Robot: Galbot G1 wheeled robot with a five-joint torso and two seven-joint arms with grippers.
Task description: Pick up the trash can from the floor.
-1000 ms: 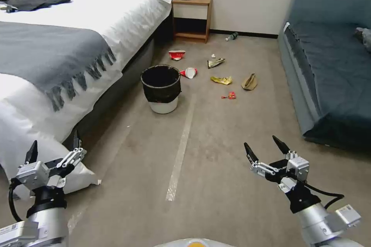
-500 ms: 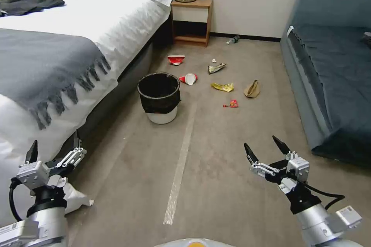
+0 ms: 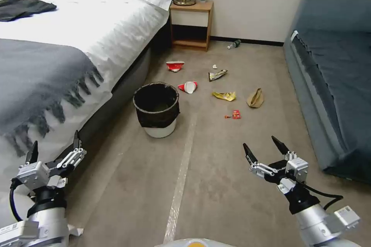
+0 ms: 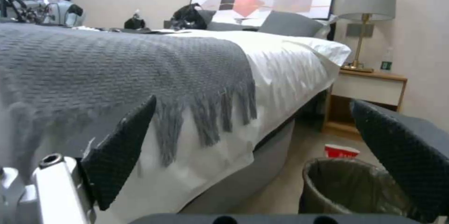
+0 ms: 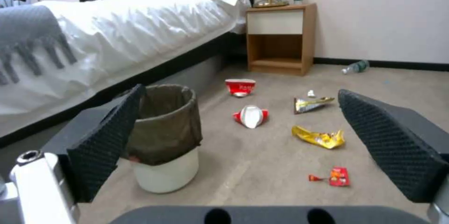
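The trash can (image 3: 157,109) is a small round white bin with a black bag over its rim and upper half. It stands upright on the beige carpet floor (image 3: 216,185) beside the bed, at the far end of a pale tape line (image 3: 180,189). It also appears in the right wrist view as the trash can (image 5: 165,139) and in the left wrist view as the trash can (image 4: 348,190). My left gripper (image 3: 54,147) hangs open near the bed's side, well short of the can. My right gripper (image 3: 263,147) is open over bare carpet, to the can's right and nearer me.
A bed (image 3: 69,46) with a grey fringed throw fills the left side; a blue sofa (image 3: 336,85) lines the right. Crushed red cups (image 3: 188,87), wrappers (image 3: 224,95) and a bottle (image 3: 234,44) litter the carpet beyond the can. A wooden nightstand (image 3: 191,25) stands by the wall.
The whole view has shifted: the trash can and litter now sit lower and nearer in the head view, so the camera has moved forward. Both grippers keep their pose, open.
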